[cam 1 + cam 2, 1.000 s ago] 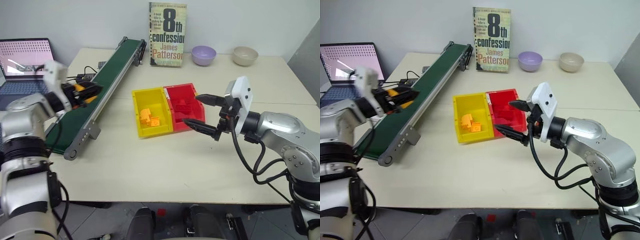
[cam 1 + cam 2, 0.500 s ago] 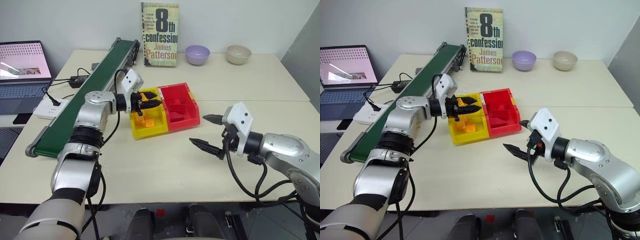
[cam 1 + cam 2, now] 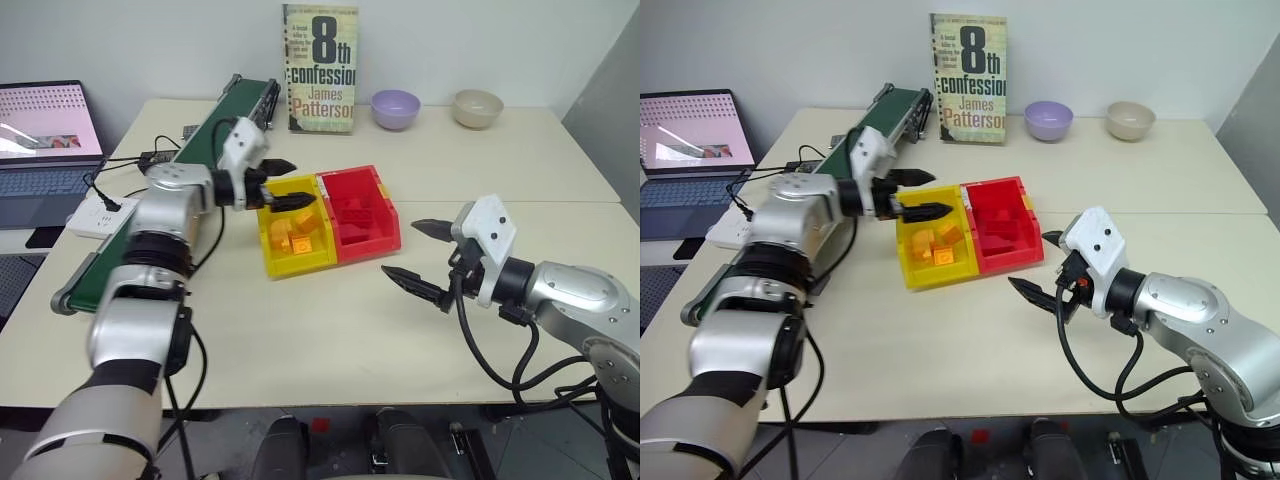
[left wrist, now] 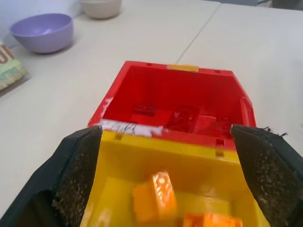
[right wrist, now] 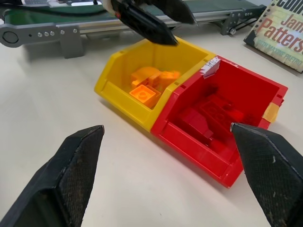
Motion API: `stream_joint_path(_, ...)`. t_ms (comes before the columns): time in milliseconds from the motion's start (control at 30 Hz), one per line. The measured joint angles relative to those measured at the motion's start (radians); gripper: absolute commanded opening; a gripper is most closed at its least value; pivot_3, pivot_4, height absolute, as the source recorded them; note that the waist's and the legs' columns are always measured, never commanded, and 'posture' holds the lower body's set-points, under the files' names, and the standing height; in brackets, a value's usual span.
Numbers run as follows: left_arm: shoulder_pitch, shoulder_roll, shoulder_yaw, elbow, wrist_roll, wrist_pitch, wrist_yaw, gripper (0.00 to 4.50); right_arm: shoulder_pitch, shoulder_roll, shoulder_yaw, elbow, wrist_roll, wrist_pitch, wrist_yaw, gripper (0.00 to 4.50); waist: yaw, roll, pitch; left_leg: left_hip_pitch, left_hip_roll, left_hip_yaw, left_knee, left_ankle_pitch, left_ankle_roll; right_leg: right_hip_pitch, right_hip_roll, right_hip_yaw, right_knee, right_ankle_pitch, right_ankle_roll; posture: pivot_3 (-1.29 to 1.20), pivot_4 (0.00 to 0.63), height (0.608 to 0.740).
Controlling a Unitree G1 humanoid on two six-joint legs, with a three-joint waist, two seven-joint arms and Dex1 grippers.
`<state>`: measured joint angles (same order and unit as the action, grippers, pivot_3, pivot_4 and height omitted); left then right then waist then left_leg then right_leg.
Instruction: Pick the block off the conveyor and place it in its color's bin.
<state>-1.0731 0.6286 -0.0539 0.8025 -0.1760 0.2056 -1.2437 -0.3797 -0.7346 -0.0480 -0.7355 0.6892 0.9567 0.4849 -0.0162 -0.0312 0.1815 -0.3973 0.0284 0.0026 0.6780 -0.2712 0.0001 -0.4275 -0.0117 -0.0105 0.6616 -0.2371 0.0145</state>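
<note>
The block (image 4: 158, 196) lies inside the yellow bin (image 3: 275, 255), among other orange bricks. My left gripper (image 3: 283, 183) hangs at the bin's 12 o'clock rim, jaws spread wide, holding nothing. My right gripper (image 3: 418, 256) waits at 3 o'clock of the red tray (image 3: 372, 235), well apart, also spread and empty. The conveyor (image 3: 150, 230) runs at 9 o'clock. I judge placement done; I should lift the left gripper straight up, clearing the rim, before swinging back toward the belt.

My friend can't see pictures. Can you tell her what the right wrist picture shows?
A yellow bin holding orange blocks is joined to a red bin of red bricks. The left gripper hangs open above the yellow one.
</note>
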Motion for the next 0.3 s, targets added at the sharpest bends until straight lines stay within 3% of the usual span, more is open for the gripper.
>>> stream_joint_path(300,0.284,0.272,0.021,-0.424,-0.038,0.203,-0.123,4.47,-0.093,-0.057,0.026,0.195,-0.052,-0.123,0.162,4.5,-0.006,0.001,0.0,0.0,0.003,-0.001,0.0,0.0,0.0,0.0,-0.003,0.001,0.001,-0.001,-0.001,0.0,0.15,0.74)
